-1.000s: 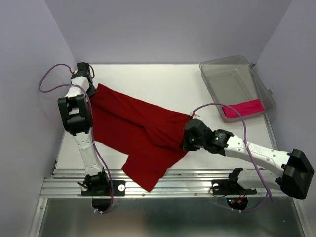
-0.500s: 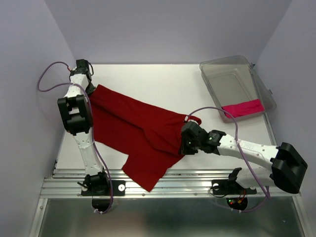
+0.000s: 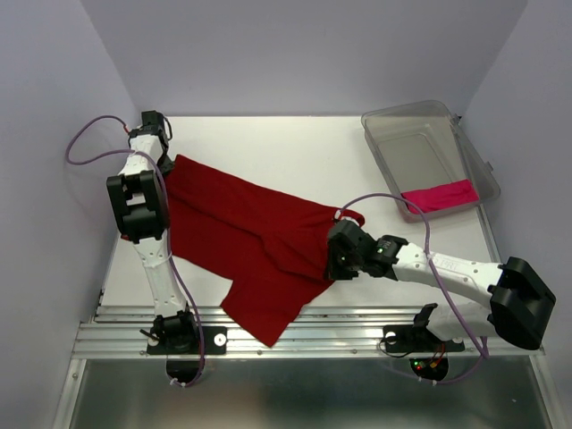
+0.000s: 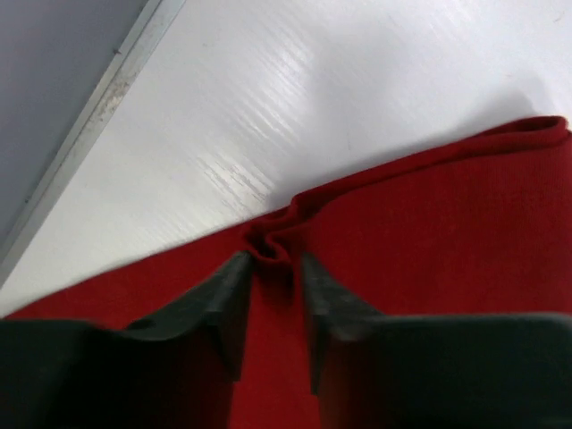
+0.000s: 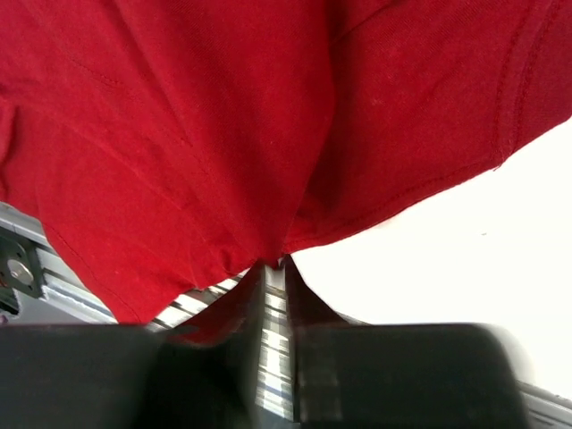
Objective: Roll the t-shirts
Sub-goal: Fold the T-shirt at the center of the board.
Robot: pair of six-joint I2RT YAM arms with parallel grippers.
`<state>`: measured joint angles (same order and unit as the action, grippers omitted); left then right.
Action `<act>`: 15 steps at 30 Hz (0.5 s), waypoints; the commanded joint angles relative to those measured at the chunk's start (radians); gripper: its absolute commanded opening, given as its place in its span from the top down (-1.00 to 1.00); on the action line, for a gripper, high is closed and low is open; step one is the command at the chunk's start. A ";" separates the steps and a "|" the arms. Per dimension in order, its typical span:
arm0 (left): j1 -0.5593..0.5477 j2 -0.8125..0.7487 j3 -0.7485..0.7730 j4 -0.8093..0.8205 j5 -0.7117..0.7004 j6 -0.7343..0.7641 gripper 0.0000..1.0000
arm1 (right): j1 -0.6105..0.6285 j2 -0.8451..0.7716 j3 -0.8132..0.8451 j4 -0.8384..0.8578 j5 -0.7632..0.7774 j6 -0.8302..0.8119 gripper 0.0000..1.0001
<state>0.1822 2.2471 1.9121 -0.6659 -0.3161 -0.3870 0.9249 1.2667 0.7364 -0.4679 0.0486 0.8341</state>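
A dark crimson t-shirt [image 3: 250, 241] lies spread across the table, one sleeve hanging toward the near edge. My left gripper [image 3: 165, 159] is at the shirt's far left corner. In the left wrist view its fingers [image 4: 271, 259] stand apart over the cloth [image 4: 447, 232], with a small pucker of the hem between their tips. My right gripper [image 3: 331, 259] is at the shirt's right edge. In the right wrist view its tips [image 5: 275, 264] pinch the hem, and the cloth [image 5: 179, 134] tents up from them. A magenta-pink t-shirt [image 3: 438, 195] lies rolled in the bin.
A clear plastic bin [image 3: 393, 116] stands at the back right of the table. A metal rail [image 3: 295, 335] runs along the near edge, under the hanging sleeve. Purple walls close in on the left, the back and the right.
My left gripper has opened off the far left corner. My right arm has shifted a little toward the near edge, drawing the shirt's right edge along with it.
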 commanded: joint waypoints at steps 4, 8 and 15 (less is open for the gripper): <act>0.002 -0.029 0.076 -0.031 -0.023 -0.001 -0.15 | 0.009 0.020 -0.002 -0.078 0.026 -0.049 0.41; -0.018 -0.041 0.136 -0.047 -0.009 0.008 -0.16 | 0.009 0.043 0.009 -0.106 0.020 -0.099 0.10; -0.093 -0.047 0.185 -0.069 -0.011 0.030 -0.16 | 0.009 0.028 0.109 -0.100 0.082 -0.096 0.21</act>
<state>0.1371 2.2601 2.0605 -0.7071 -0.3149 -0.3748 0.9245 1.3220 0.7570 -0.5976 0.1005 0.7658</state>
